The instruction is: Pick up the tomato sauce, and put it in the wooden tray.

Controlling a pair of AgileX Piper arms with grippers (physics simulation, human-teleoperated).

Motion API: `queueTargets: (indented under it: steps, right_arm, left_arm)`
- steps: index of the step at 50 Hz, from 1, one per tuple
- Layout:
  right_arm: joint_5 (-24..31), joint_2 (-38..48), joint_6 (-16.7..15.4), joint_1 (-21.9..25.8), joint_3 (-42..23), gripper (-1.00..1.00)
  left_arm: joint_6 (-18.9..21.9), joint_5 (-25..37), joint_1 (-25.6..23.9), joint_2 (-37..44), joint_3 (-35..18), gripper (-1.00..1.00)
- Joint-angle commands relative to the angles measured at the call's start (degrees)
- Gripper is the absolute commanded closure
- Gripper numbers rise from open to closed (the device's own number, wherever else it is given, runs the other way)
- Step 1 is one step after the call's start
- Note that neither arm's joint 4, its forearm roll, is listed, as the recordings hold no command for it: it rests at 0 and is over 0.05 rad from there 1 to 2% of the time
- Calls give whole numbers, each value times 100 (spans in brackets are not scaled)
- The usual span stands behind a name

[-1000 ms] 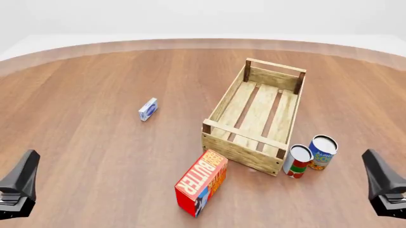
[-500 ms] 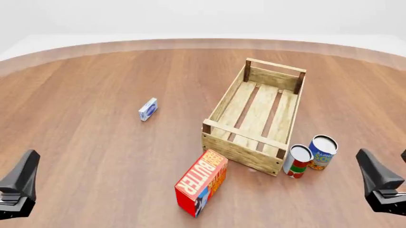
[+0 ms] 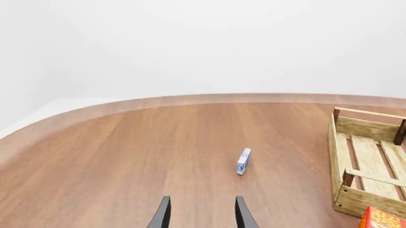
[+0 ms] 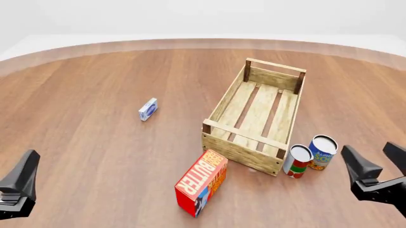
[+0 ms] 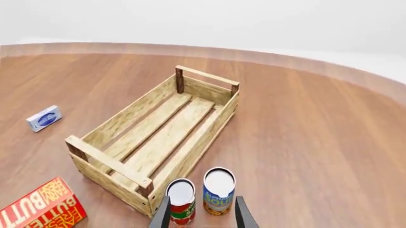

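Observation:
The tomato sauce [image 4: 297,161], a small can with a red, white and green label, stands upright on the table just off the near right corner of the wooden tray [image 4: 243,134]. In the right wrist view the tomato sauce [image 5: 180,201] shows just ahead of my right gripper [image 5: 201,216], whose fingers are spread apart with nothing between them. My right gripper [image 4: 375,165] is open, low at the right, a short way from the can. At the lower left my left gripper [image 4: 19,184] hangs far from the can; the left wrist view shows the left gripper [image 3: 201,216] open and empty.
A blue and yellow can [image 4: 322,152] stands touching or nearly touching the tomato sauce on its right. A red butter box [image 4: 201,182] lies tilted in front of the tray. A small blue and white box [image 4: 148,109] stands to the tray's left.
My right gripper has moved left and forward toward the two cans, and both its fingers now show. The left gripper and all objects have stayed put.

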Motion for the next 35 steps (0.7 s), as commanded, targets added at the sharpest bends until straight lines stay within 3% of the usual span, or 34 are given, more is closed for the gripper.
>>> queueTargets:
  steps: [1,35]
  right_arm:
    - [-397,572,-54,57,28,-100]
    - [-1014,1604,-103,320,-7,-100]
  left_arm:
    - [0,0,0,0,0,-100]
    - [0,0,0,0,0,-100]
